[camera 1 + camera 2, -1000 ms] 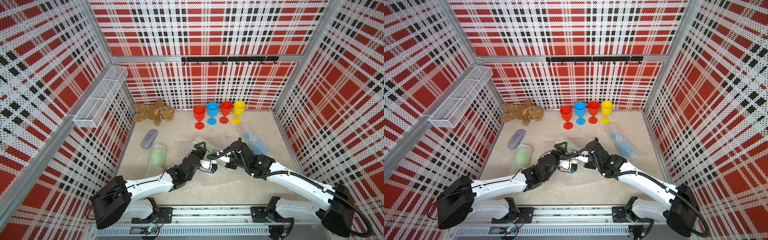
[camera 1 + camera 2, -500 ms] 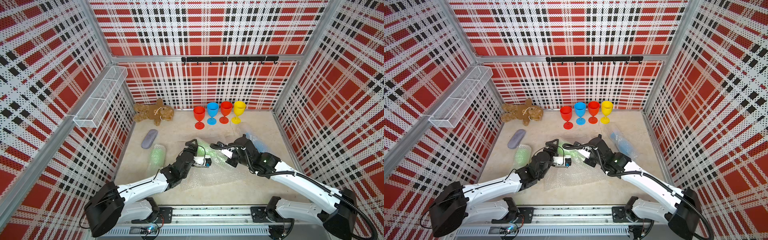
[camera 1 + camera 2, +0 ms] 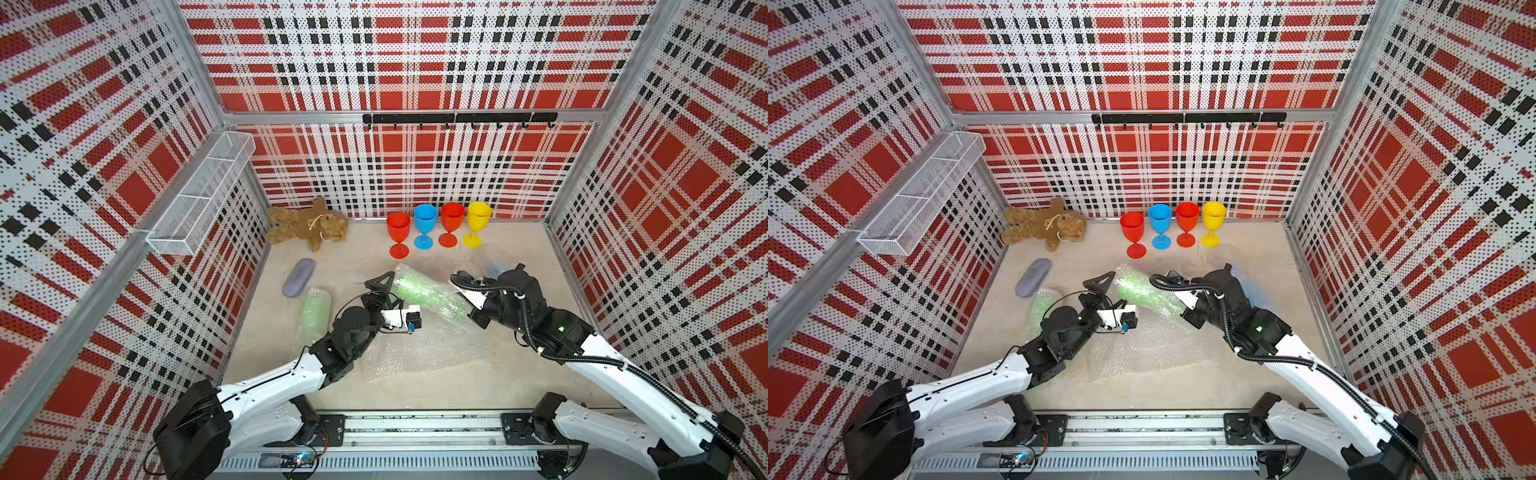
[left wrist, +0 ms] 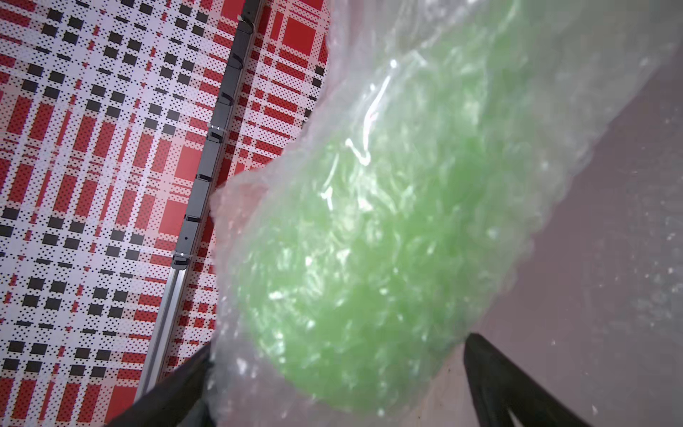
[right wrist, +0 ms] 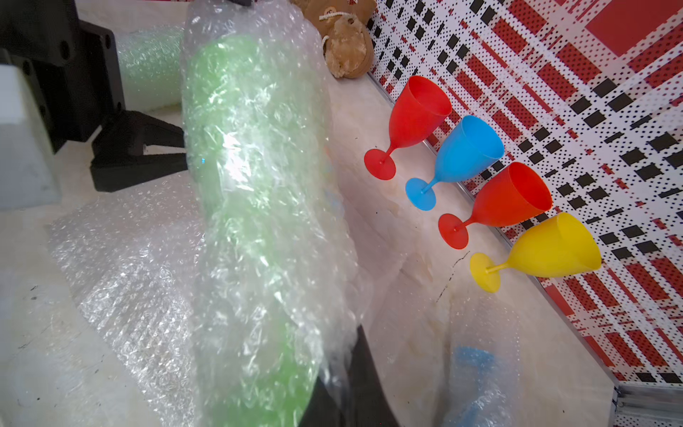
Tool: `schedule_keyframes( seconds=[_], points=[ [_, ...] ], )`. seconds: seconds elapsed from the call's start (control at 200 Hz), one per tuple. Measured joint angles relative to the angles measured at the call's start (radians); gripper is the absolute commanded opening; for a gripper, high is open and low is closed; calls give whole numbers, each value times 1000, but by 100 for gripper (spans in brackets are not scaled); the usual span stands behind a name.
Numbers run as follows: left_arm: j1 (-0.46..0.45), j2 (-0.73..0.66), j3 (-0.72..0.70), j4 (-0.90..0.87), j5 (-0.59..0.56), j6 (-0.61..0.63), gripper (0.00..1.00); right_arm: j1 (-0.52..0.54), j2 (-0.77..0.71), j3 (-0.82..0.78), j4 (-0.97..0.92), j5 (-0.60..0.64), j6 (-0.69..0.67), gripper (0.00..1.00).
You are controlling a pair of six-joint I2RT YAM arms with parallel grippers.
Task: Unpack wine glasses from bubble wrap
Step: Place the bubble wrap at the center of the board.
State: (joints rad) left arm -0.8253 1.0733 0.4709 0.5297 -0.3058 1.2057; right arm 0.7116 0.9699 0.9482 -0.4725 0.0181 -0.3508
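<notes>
Bubble wrap [image 4: 369, 240] between wide-set left fingers [image 4: 488, 369]

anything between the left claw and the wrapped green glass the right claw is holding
Nothing visible does. The left claw is open with a finger on each side of the green glass; only its bubble wrap, pinched by the right claw, covers it.

White arms [image 3: 270, 386] carry black joints [image 3: 353, 328] and ribbed cables [image 3: 482, 286].

Four unwrapped goblets [image 3: 424, 217] stand in a far row; nearer, a green goblet [image 3: 415, 289] is rolled in bubble wrap [image 3: 452, 306]
</notes>
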Motion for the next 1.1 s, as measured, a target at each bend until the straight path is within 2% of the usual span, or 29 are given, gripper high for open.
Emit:
schedule_keyframes(
  seconds=[0.316,0.576,0.711,0.852,1.102],
  points=[
    [59,17,-6,51,17,-91,98,-17,0,24,14,-2,36,0],
    [87,74,29,44,-39,-202,98,-28,0,55,21,26,77,0],
    [95,113,125,29,-173,-357,98,-30,7,55,22,48,109,0],
    [95,116,235,-59,-303,-592,98,-33,32,55,29,68,170,0],
    [103,153,470,-459,-256,-1037,98,-34,145,113,-6,91,341,0]
  ],
)
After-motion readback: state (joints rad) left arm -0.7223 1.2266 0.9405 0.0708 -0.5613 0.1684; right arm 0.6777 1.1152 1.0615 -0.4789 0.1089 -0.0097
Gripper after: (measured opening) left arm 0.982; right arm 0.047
